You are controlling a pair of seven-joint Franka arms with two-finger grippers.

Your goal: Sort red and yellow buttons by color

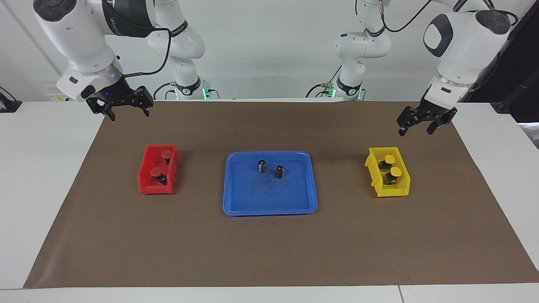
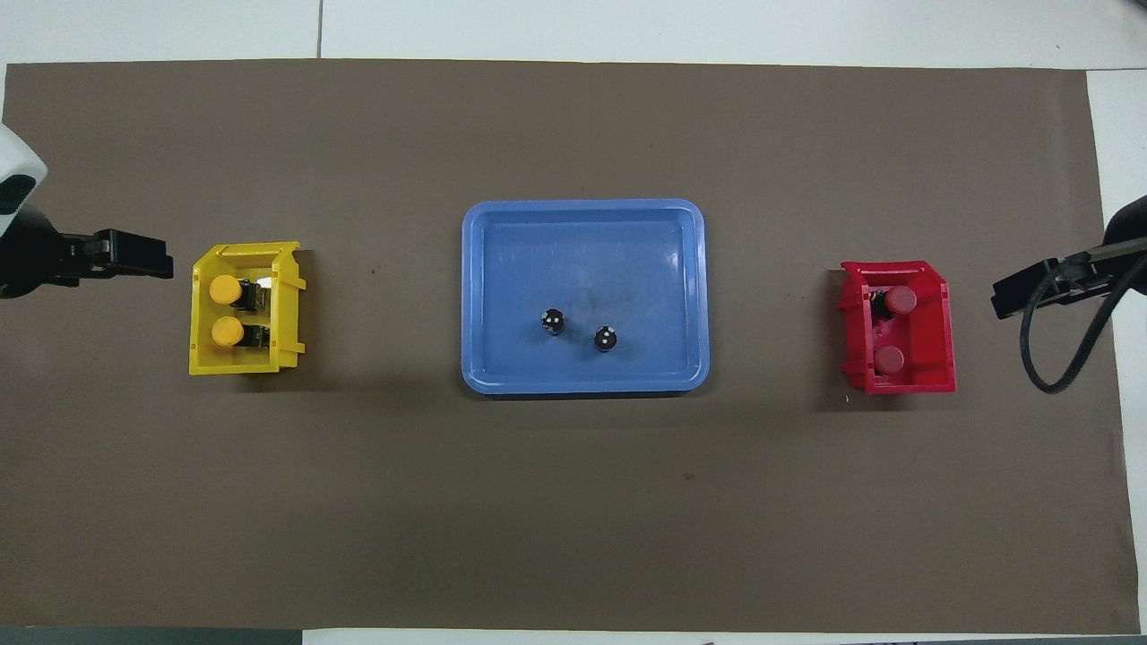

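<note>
Buttons sit sorted in red bin (image 1: pixel 158 174) and yellow bin (image 1: pixel 389 176), both released pincers raised nearby.

Buttons sorted by colour
Two yellow buttons (image 2: pixel 225 312) lie in the yellow bin (image 2: pixel 202 361), two red buttons (image 2: pixel 894 330) in the red bin (image 2: pixel 943 340).
</note>
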